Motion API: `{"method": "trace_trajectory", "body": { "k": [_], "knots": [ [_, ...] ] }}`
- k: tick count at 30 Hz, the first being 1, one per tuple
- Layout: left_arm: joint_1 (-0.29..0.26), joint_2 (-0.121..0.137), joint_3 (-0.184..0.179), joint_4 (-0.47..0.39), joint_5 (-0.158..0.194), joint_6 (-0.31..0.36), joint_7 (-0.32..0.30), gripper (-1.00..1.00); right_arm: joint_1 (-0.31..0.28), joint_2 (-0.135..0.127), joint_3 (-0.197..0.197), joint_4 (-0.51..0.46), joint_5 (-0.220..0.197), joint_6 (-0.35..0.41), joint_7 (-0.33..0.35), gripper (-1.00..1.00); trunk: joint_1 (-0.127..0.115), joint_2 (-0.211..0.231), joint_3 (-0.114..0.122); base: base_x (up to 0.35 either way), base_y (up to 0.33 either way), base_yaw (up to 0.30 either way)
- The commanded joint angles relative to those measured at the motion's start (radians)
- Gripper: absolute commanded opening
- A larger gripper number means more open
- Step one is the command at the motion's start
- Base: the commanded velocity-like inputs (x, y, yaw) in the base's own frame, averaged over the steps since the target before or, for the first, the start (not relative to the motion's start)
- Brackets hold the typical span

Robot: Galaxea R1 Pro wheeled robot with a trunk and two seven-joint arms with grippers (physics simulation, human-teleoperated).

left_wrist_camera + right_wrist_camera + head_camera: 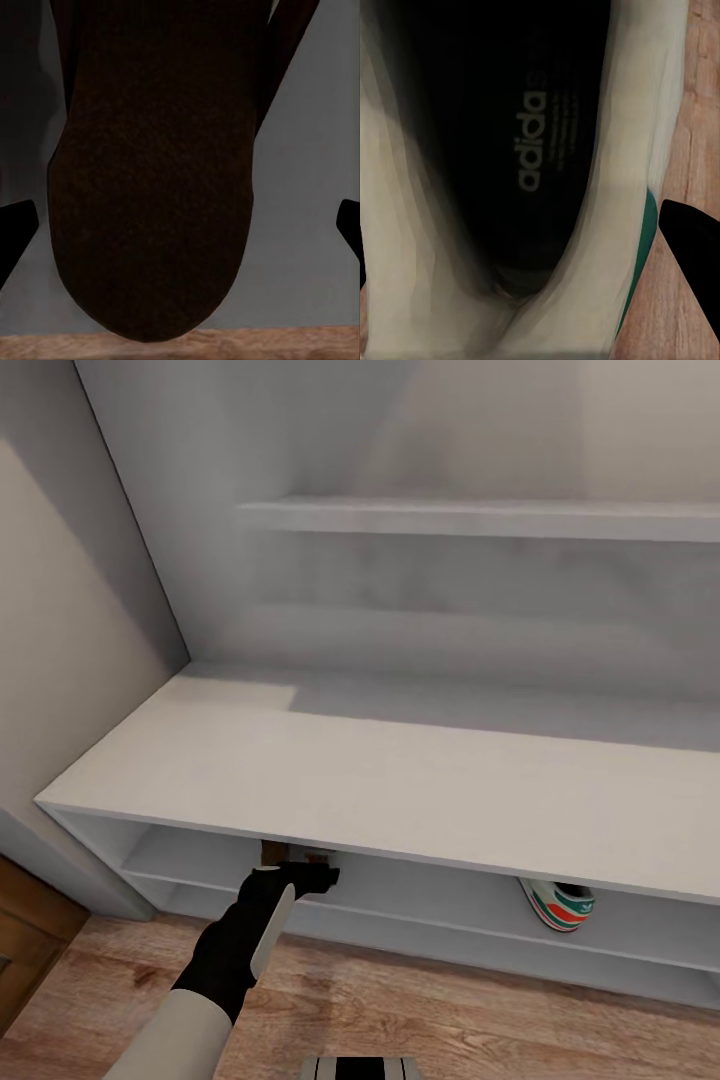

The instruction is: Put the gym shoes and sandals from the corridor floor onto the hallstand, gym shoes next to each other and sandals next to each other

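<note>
A pale grey corridor wall backs the hallstand (420,780), whose wide bench top spans the head view with a wall shelf (480,518) above and two low open shelves beneath. Wood-plank floor (400,1010) runs along its foot.

The left arm (235,950) reaches in under the bench edge, its gripper (300,870) at the upper low shelf with a bit of brown sandal showing at its tip. In the left wrist view that sandal (150,187) lies large and dark between the two black fingertips (15,232), which stand apart on either side; whether they press on it cannot be told. Grey shelf surface shows behind it and a strip of wood along one edge.

One gym shoe (558,905) sits on the same low shelf well to the right, heel outward. In the right wrist view a second gym shoe (510,187) is seen from straight above its dark opening, over the plank floor, one black fingertip (694,232) beside its green stripe; that gripper's grip cannot be told.
</note>
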Motion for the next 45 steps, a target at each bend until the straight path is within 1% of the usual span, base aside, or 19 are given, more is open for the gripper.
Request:
{"method": "trace_trajectory", "body": {
  "k": [1, 42, 43, 45],
  "knots": [
    [0.0, 0.0, -0.002, -0.001, 0.01, 0.004, 0.009, 1.0, -0.002, 0.0, -0.001, -0.001, 0.006, 0.005, 0.002, -1.0, 0.0, 0.0, -0.001, 0.0, 0.0, 0.0],
    [0.0, 0.001, -0.001, -0.001, 0.01, 0.003, 0.009, 1.0, -0.002, 0.0, 0.0, -0.003, 0.008, 0.003, -0.003, -1.0, 0.0, 0.0, -0.001, 0.0, 0.0, 0.0],
    [0.005, 0.0, -0.002, -0.004, 0.015, -0.003, 0.009, 1.0, -0.003, 0.006, -0.006, 0.001, 0.01, 0.001, 0.003, -1.0, 0.0, 0.0, -0.001, 0.0, 0.0, 0.0],
    [0.009, -0.001, -0.002, -0.004, 0.015, -0.014, 0.009, 1.0, -0.003, 0.005, -0.009, 0.001, 0.011, 0.001, 0.003, -1.0, 0.0, 0.0, -0.001, 0.0, 0.0, 0.0]
  ]
}}
